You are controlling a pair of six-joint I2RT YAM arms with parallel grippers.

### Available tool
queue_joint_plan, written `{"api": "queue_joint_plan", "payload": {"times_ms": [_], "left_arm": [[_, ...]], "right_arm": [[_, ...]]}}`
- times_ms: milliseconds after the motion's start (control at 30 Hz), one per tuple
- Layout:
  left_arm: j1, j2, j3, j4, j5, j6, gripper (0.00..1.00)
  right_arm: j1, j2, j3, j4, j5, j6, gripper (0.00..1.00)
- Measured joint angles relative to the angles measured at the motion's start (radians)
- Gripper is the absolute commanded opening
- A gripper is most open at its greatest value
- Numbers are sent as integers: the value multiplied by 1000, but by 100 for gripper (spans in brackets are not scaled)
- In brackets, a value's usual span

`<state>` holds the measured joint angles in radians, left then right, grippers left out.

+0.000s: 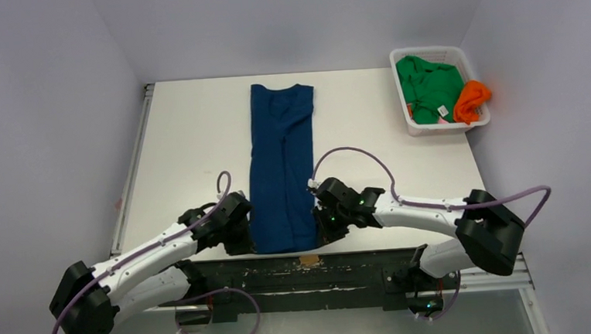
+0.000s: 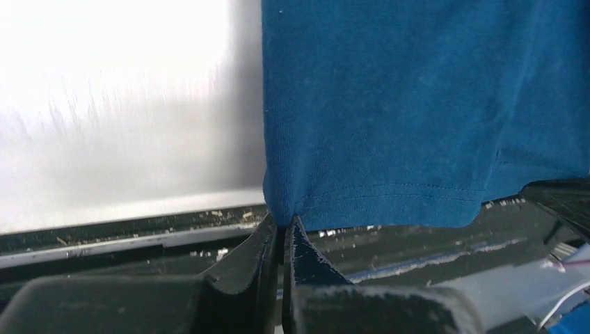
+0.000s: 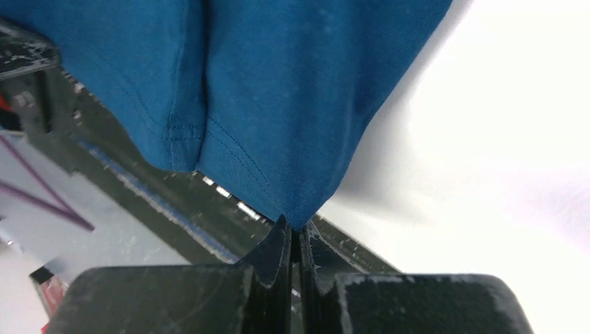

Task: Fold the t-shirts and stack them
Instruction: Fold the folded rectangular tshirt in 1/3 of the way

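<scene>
Dark blue t-shirt (image 1: 281,168): folded into a long narrow strip down the middle of the table (image 1: 190,135), its hem at the near edge.
Left gripper (image 2: 282,233): pinched closed on the hem's left corner.
Right gripper (image 3: 295,236): pinched closed on the right corner.
Basket (image 1: 428,128): far right (white lattice), holding the green t-shirt (image 1: 427,85) and orange t-shirt (image 1: 472,100).

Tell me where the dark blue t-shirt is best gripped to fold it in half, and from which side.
Grip its two near hem corners, coming from the near edge of the table. The dark blue t-shirt lies as a long strip running away from the arms, hem at that edge. The left gripper and right gripper are shut on those corners.
</scene>
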<state>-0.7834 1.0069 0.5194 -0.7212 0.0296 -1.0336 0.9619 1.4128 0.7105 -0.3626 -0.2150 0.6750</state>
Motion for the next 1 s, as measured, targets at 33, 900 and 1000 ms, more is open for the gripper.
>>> {"api": "queue_joint_plan", "payload": {"times_ms": [33, 900, 1000], "left_arm": [[-8, -30, 0, -16, 2, -5, 0], [276, 476, 664, -21, -87, 193, 0], [340, 560, 732, -19, -70, 238, 0]], "right_arm": [[0, -47, -10, -16, -15, 5, 0], [-383, 284, 514, -97, -14, -123, 0], [-410, 367, 600, -92, -15, -133, 0]]}}
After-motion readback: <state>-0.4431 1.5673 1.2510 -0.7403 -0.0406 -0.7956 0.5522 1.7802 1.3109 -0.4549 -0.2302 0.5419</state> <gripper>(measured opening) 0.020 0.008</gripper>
